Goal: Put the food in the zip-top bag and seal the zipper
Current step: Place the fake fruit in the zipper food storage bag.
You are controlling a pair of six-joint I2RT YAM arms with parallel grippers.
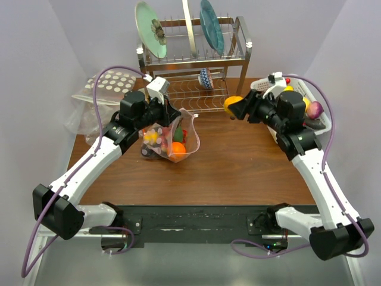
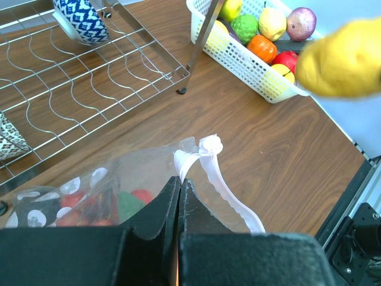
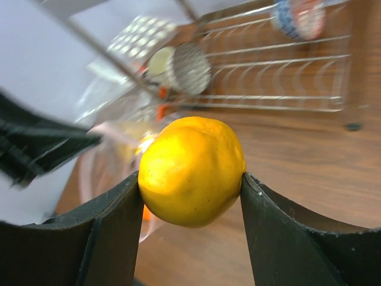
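The see-through zip-top bag (image 1: 189,143) lies left of the table's centre with its mouth toward the right. It holds food: an orange piece (image 1: 177,149), plus yellow, green and red ones. My left gripper (image 2: 179,179) is shut on the bag's upper edge, and the white zipper strip (image 2: 223,186) curls away from its tips. My right gripper (image 3: 190,177) is shut on a yellow fruit (image 3: 191,170). It hangs above the table to the right of the bag (image 3: 107,155), apart from it. In the top view that fruit (image 1: 232,102) is in the air between the bag and the basket.
A white basket (image 2: 250,64) at the right edge holds more food: orange, green, yellow, red and purple pieces. A metal dish rack (image 1: 190,89) with plates and a patterned bowl (image 2: 80,18) stands at the back. A polka-dot bag (image 1: 113,83) lies at the back left.
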